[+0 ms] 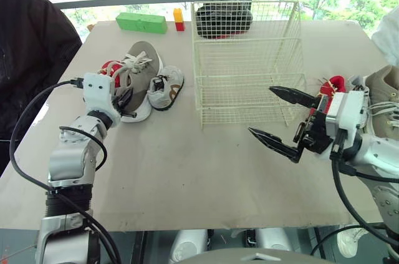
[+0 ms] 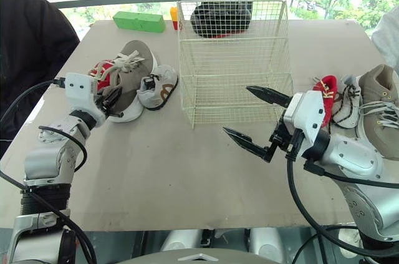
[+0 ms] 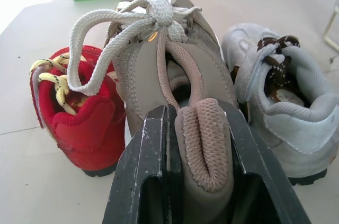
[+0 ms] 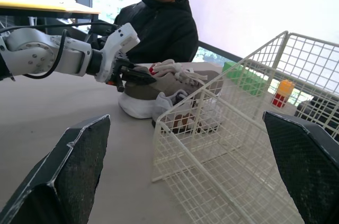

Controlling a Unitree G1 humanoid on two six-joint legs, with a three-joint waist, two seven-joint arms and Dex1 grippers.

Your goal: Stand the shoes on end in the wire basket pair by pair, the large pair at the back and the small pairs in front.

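Wire basket [image 1: 249,83] stands open-topped at mid-counter, toward the far edge. Nothing is stood at its front. A dark, shoe-like thing [image 1: 223,19] sits at its 12 o'clock end; cannot tell if it is inside or just behind the wire.

Shoes are split into two clusters, each within reach of its own arm.
- 9 o'clock of the basket: large tan shoe [image 1: 140,67], small red shoe [image 1: 111,69] touching its outer side, small grey shoe [image 1: 167,86] touching its basket side. All lie on their soles, heels toward the robot.
- 3 o'clock of the basket: second red shoe [image 2: 328,98], second small grey shoe [image 2: 346,105], second tan shoe [image 2: 377,92] at the counter [image 1: 187,170] edge.

Left tool [image 1: 126,100]: clamped on the tan shoe's padded heel collar, one finger on each side. The shoe rests on the counter. Judgement: a heel grip lets the shoe hang toe-down, which suits standing it on end, and taking the large shoe first suits the back row.

Right tool [image 1: 260,110]: spread wide and empty, in the air at about 4 o'clock of the basket, tips aimed across its front. Probably parked clear of the basket mouth, or ready to steady the wire.

Judgement: early stage, first shoe of the large pair gripped, not yet lifted.

Off-task: green block [image 1: 141,22] and small yellow-and-red block [image 1: 179,19] at 11 o'clock. A person in a dark jacket [image 4: 159,17] sits at the counter's 9 o'clock side.
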